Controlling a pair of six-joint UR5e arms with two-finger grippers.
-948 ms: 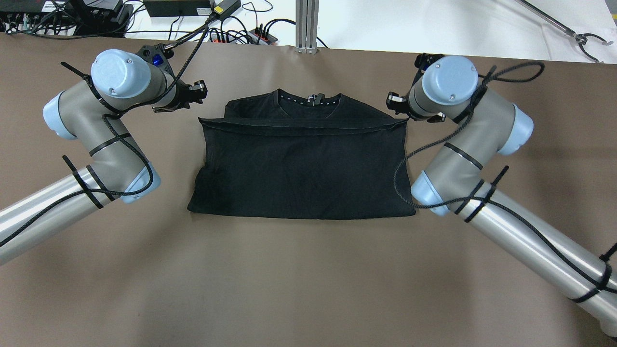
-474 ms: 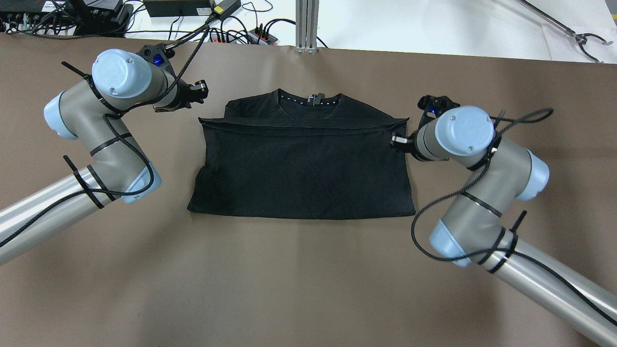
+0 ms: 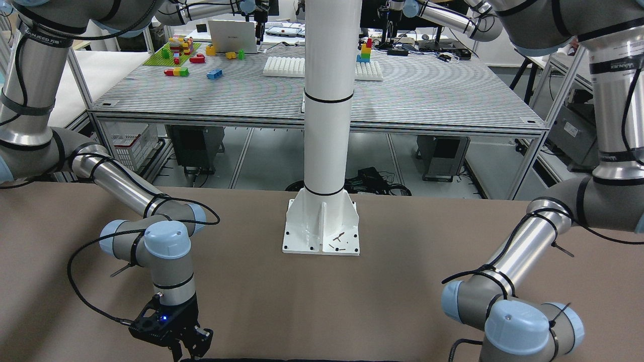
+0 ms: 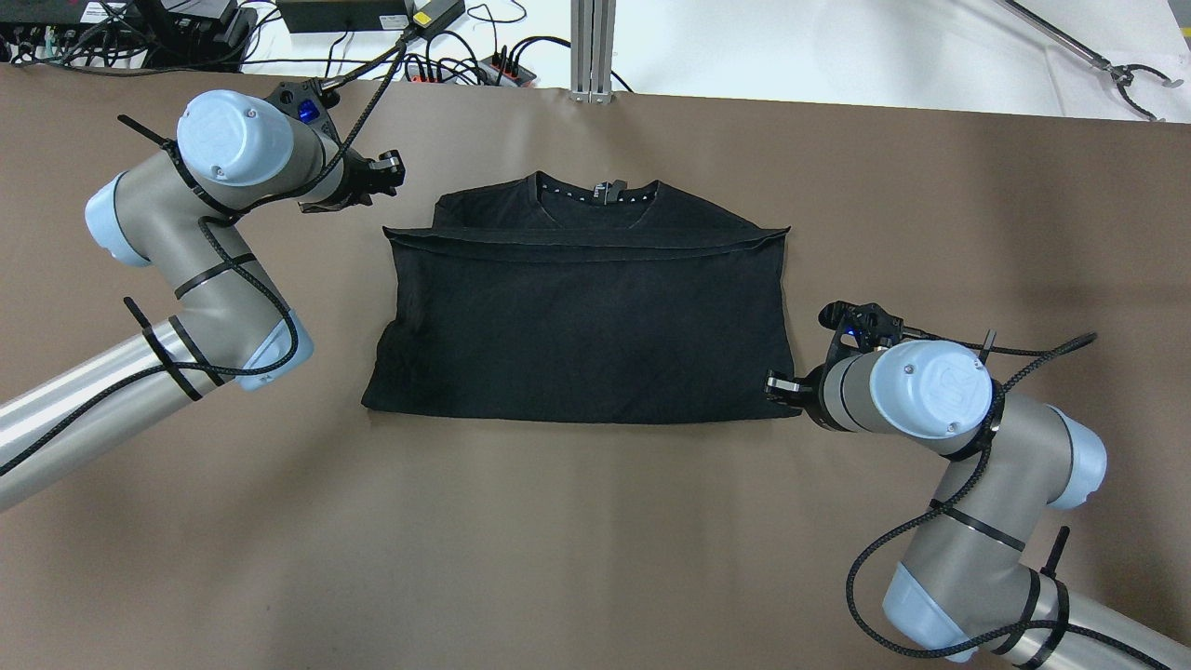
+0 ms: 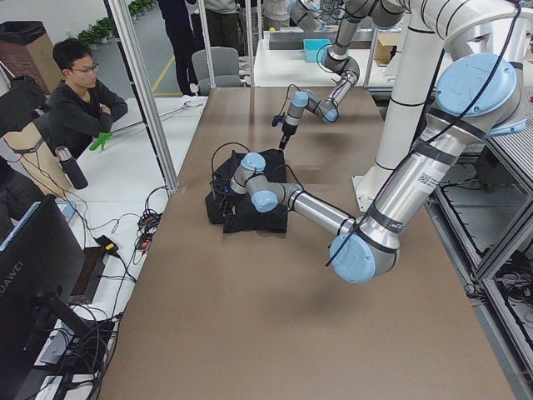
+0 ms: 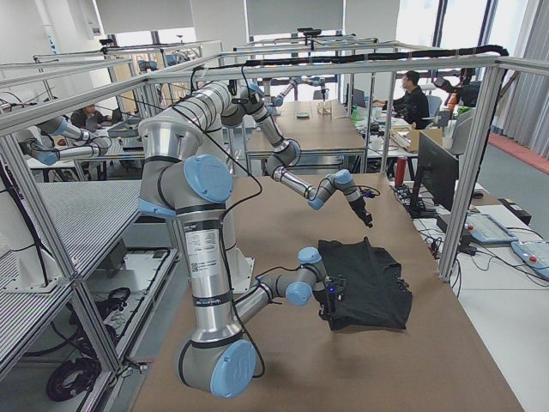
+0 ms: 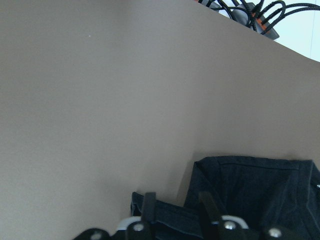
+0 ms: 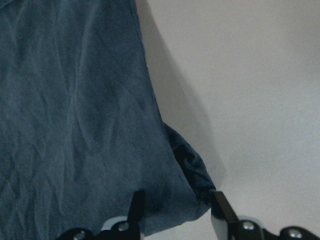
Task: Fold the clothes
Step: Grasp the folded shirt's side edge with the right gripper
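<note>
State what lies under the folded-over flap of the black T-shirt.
The T-shirt's own upper body: only its collar and shoulders show beyond the hem. The rest is covered; whether sleeves are tucked there cannot be seen.

**ROBOTICS LABORATORY, MULTI-STATION**

Aluminium frame posts (image 6: 469,172) are enclosing the cells; further arms (image 3: 448,19) are reaching over a neighbouring ribbed bench (image 3: 427,95), where toy bricks (image 3: 176,48) are lying; a seated operator (image 5: 79,104) is watching near a monitor (image 5: 33,275).

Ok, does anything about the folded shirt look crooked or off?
Slightly. The black garment is not square: its left edge flares outward toward the near corner, and the right wrist view shows an under-layer bulging past the top layer's edge.
</note>
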